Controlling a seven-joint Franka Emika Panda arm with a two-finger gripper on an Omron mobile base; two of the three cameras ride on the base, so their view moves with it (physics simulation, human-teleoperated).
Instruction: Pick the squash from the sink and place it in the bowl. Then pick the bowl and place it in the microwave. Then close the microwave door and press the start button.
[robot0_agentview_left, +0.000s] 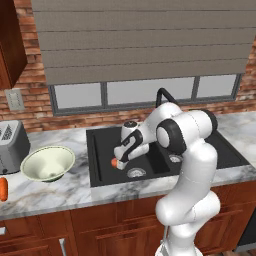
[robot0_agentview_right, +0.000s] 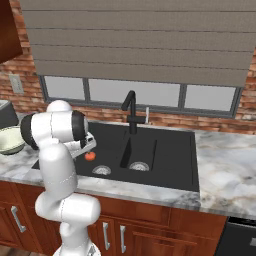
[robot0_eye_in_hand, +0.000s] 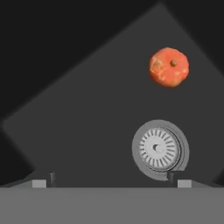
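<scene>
The squash (robot0_eye_in_hand: 169, 67), a small round orange lump, lies on the floor of the left basin of the black sink (robot0_agentview_left: 100, 150), a short way from the round steel drain (robot0_eye_in_hand: 159, 148). My gripper (robot0_eye_in_hand: 111, 183) hangs over that basin, pointing down, open and with nothing between its fingertips (robot0_eye_in_hand: 39, 182). In the left base view the gripper (robot0_agentview_left: 121, 159) sits just above the squash (robot0_agentview_left: 114, 163) and partly covers it. The squash (robot0_agentview_right: 90, 156) also peeks out beside my arm in the right base view. The cream bowl (robot0_agentview_left: 47, 162) stands empty on the counter left of the sink. The microwave and its door are out of view.
A grey toaster (robot0_agentview_left: 11, 145) stands at the far left, and a longer orange-red vegetable (robot0_agentview_left: 4, 189) lies near the counter's front edge. The dark curved faucet (robot0_agentview_right: 131, 112) rises behind the sink's divider. Marble counter (robot0_agentview_right: 225, 165) stretches to the right of the sink.
</scene>
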